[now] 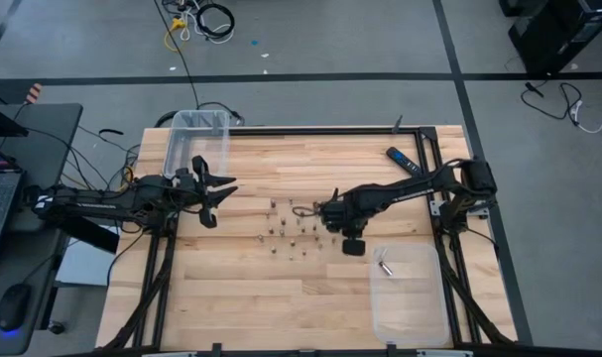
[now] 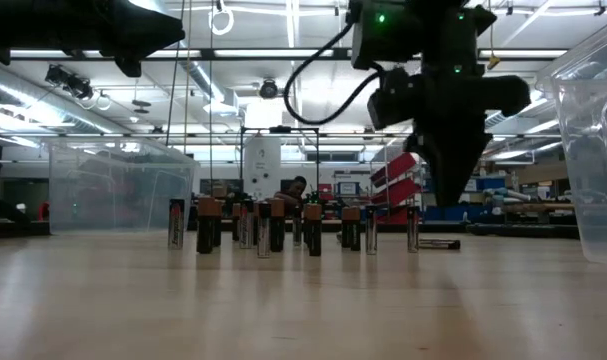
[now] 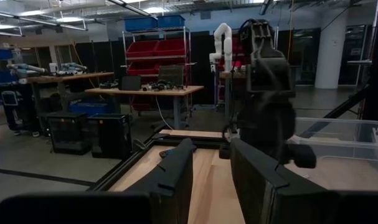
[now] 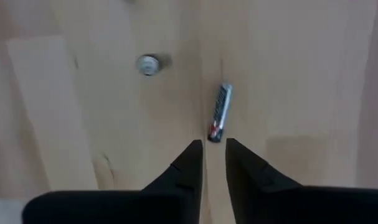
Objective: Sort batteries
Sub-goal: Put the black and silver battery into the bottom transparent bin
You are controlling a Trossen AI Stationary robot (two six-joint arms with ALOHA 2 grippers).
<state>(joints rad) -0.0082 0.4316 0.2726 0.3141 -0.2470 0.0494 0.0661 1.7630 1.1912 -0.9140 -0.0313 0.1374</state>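
Observation:
Several small batteries (image 1: 281,230) stand upright on their ends in a loose cluster at the table's middle; in the low view they form a row (image 2: 273,225). My right gripper (image 4: 213,148) hangs above the table near the cluster's right side (image 1: 325,211), pointing down, its fingers narrowly open and empty. Below it one battery (image 4: 220,120) lies on its side and another (image 4: 148,64) stands upright. My left gripper (image 3: 210,158) is open and empty, raised over the table's left part (image 1: 216,188).
A clear bin (image 1: 196,139) sits at the far left corner. A second clear bin (image 1: 410,297), near right, holds one battery. A black-and-blue remote (image 1: 402,161) lies at the far right. Bare wood shows along the near edge.

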